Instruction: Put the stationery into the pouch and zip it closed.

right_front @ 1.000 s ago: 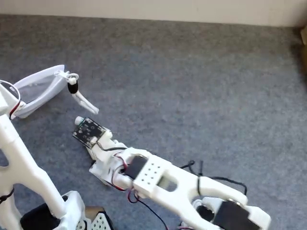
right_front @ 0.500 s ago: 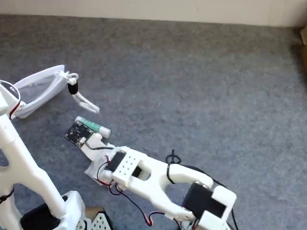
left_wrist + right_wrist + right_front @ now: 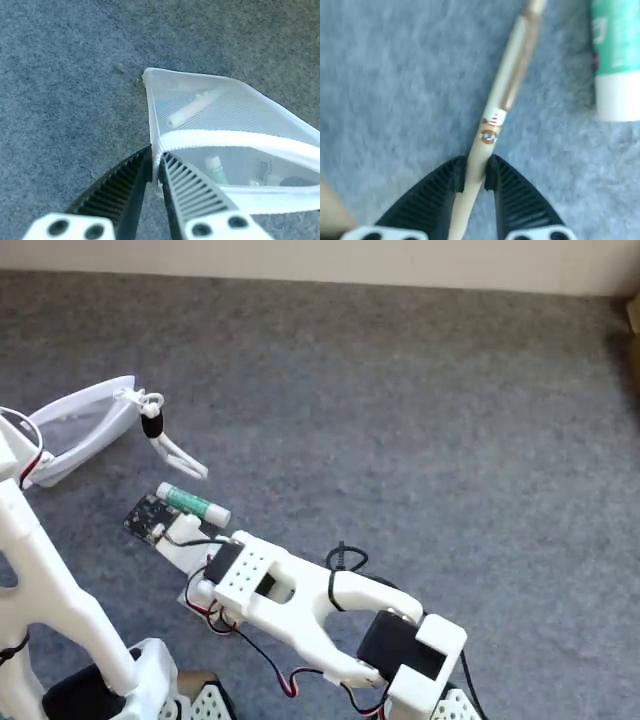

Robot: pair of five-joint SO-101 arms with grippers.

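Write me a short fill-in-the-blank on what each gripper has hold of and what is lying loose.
The right gripper is shut on a ____.
The left gripper pinches the edge of the white mesh ____.
The glue stick lying loose near the right gripper has a ____ label.
Missing words: pen; pouch; green.

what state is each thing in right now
pouch: unzipped, mouth open, stationery inside
left gripper: shut on pouch edge
right gripper: shut on pen
pen: outside pouch, clamped near its middle
glue stick: capped, lying on carpet, outside pouch
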